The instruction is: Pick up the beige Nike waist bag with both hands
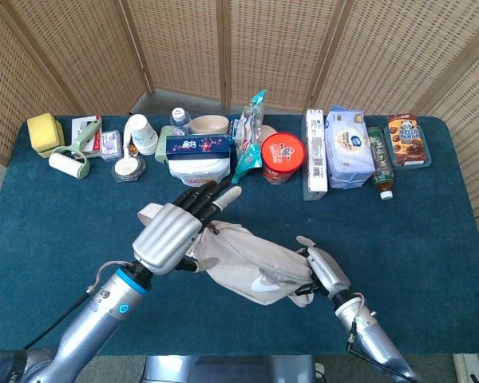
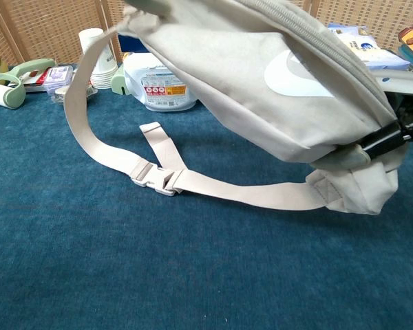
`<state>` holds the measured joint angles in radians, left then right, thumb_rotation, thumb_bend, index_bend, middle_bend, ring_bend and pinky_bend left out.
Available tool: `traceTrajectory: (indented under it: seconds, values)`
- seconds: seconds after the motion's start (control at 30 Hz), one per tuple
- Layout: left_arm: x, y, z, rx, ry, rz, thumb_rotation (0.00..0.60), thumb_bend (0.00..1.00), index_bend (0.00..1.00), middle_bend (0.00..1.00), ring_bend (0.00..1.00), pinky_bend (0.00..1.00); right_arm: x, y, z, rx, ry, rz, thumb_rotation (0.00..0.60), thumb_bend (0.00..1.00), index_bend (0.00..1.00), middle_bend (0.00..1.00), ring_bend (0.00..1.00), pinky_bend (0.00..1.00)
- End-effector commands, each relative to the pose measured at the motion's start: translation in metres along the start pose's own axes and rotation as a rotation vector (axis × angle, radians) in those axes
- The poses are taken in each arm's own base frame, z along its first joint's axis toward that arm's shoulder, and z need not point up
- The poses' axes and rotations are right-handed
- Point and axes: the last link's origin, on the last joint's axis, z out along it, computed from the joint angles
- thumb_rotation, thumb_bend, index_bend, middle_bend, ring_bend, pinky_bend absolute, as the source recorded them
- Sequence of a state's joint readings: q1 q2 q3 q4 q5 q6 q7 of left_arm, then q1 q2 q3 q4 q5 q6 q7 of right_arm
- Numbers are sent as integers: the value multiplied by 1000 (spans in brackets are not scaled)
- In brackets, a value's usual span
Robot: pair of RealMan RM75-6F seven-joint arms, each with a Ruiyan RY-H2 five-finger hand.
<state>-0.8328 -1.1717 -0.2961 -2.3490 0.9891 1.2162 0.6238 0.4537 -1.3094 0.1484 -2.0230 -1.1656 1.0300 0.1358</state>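
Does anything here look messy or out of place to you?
Only slightly. The beige waist bag is held up by the right hand alone, but its strap sags to the table, where the buckle lies. The items along the back look tidy.

One waist bag (image 1: 251, 263) (beige), two hands (image 1: 169, 235)

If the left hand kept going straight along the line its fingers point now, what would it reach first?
Judging from the head view, the left hand, open above one end of the waist bag, points up-right toward the back row. The teal snack bag looks first in line, though height above the table is unclear.
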Motion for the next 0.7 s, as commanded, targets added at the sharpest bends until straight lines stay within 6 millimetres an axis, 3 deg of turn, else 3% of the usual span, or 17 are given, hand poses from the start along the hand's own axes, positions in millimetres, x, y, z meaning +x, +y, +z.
traceTrajectory:
  seconds: [0.03,0.17,0.33,0.5,0.7]
  values:
    - [10,-25,-13,63,11,46,600,0,0,0,0,104,3,1,0,-4,7,-10,600,219,1000,894,466,96]
    - [21,-54,-31,142,13,103,600,0,0,0,0,97,7,3,0,-9,19,-33,600,219,1000,894,466,96]
    - [32,-98,-68,270,10,198,600,0,0,0,0,96,15,5,-1,-17,44,-97,600,219,1000,894,466,96]
    - [32,-145,-117,392,6,239,600,0,0,0,0,84,22,4,-1,-19,66,-143,600,220,1000,894,466,96]
    - [26,-178,-156,474,18,240,600,0,0,0,0,77,27,4,-1,-17,92,-181,600,220,1000,894,466,96]
